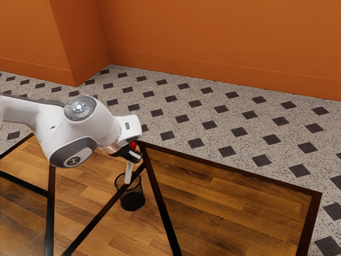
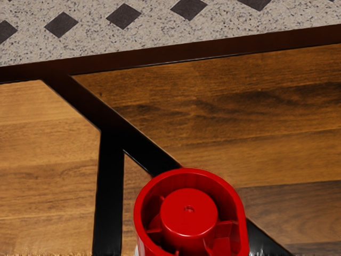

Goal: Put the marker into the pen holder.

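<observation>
pincer [image 1: 131,155]: closed in a grasp on the marker [image 1: 129,174], by the look of it from where i stand; the marker hangs nearly upright, red end [image 2: 189,210] uppermost, pale lower end over or at the mouth of the pen holder [image 1: 132,201]; whether the tip is below the rim, cannot tell.

handling, estimated: light; stiff, probably hard plastic; smooth barrel, so apt to slip or swivel if pinched off-centre; not fragile, a moderate squeeze should do no harm; best hold is square across the upper barrel, just under the red end, leaving the lower length free to go in; the present grip looks close to that; likely trouble: the tip catching on the rim and tilting the marker.

appearance: slim, straight, white barrel; bright glossy red end, seen from above as a round cup with a raised hub inside; small dimple at the hub's centre; thin ribs between hub and outer wall.

further out: holder black, round, mesh-sided, standing upright just below the pincer; white arm [image 1: 74,125] reaching in from the exterior view's left; table [image 1: 240,210] of brown planks, crossed by dark strips [image 1: 161,205]; on the far side, speckled floor [image 1: 213,109] with dark diamonds; orange wall [image 1: 213,37] beyond.
</observation>
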Controlling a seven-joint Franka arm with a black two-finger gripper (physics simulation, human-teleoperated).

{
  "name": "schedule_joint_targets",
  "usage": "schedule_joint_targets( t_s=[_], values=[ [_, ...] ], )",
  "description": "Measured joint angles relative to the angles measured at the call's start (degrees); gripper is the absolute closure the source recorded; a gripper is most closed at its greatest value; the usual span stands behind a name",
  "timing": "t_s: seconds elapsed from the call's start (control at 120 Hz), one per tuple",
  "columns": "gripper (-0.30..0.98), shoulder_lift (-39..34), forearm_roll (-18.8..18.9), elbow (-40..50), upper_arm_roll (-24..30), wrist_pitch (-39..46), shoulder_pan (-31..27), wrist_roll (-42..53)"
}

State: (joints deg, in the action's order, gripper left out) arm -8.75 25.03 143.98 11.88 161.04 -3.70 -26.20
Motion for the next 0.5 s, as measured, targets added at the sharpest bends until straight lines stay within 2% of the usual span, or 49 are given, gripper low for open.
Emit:
schedule_joint_targets(
  t_s=[0.017,0.183,0.292,0.333,0.4,0.45,0.5],
  values=[
    [0.75,0.11,0.01,0.0,-0.01,0.07,-0.01,-0.21],
    [0.38,0.06,-0.17,0.0,-0.09,0.35,0.02,-1.47],
    [0.23,-1.2,-0.72,-4.37,-2.21,-1.59,0.16,-2.02],
    [0.19,-0.57,-3.8,-13.2,-2.72,-6.98,0.07,-1.98],
    [0.14,3.32,-9.6,-33.42,-3.23,-20.66,0.13,-0.62],
    [0.11,6.36,-12.16,-47.41,-4.89,-31.12,1.23,0.85],
    [0.09,7.83,-13.88,-55.12,-6.0,-39.79,1.15,2.32]
  ],
)
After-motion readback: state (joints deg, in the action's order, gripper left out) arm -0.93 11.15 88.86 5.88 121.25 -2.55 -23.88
